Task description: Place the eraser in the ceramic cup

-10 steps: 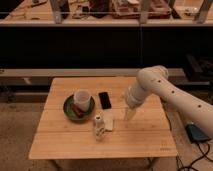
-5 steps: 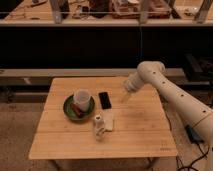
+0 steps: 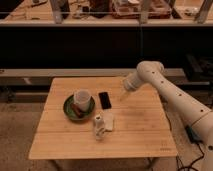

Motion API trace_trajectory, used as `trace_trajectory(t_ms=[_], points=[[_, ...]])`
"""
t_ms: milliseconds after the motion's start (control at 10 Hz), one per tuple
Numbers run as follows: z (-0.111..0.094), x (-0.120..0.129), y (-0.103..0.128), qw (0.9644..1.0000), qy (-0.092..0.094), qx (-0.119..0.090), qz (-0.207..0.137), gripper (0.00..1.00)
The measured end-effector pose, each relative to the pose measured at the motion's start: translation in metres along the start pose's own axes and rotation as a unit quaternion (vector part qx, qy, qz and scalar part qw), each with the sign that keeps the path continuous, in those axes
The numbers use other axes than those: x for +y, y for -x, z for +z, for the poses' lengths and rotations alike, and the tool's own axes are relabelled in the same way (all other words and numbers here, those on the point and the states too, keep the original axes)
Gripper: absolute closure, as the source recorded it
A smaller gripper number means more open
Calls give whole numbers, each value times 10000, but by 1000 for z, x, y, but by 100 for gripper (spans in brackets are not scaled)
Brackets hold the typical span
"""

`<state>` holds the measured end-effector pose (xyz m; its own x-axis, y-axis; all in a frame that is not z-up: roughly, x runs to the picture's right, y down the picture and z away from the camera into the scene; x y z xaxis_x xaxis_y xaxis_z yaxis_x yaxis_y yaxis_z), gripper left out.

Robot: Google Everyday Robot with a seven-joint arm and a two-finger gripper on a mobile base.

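The black flat eraser (image 3: 105,99) lies on the wooden table (image 3: 140,130), just right of the white ceramic cup (image 3: 82,97). The cup stands upright on a dark green plate (image 3: 70,111). My gripper (image 3: 123,95) hangs from the white arm above the table, a little to the right of the eraser and apart from it. It holds nothing that I can see.
A brown stick-like item (image 3: 76,108) lies on the green plate beside the cup. A small white bottle-like figure (image 3: 99,125) and a white scrap (image 3: 108,121) sit in front of the eraser. A dark shelf unit stands behind the table.
My gripper has moved down and back from near the white figure, then left toward the eraser. The eraser and cup have not moved.
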<state>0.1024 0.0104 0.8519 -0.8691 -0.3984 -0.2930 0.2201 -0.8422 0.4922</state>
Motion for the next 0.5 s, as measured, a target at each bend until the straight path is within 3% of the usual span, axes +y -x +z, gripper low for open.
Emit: trace_trajectory(t_ms=[200, 300, 400, 500], points=[[10, -16, -13, 9996, -165, 216, 6, 32], [20, -27, -29, 9987, -280, 425, 102, 32], [33, -37, -45, 9963, -346, 699, 372, 32], [40, -41, -51, 9945, -354, 832, 526, 32]])
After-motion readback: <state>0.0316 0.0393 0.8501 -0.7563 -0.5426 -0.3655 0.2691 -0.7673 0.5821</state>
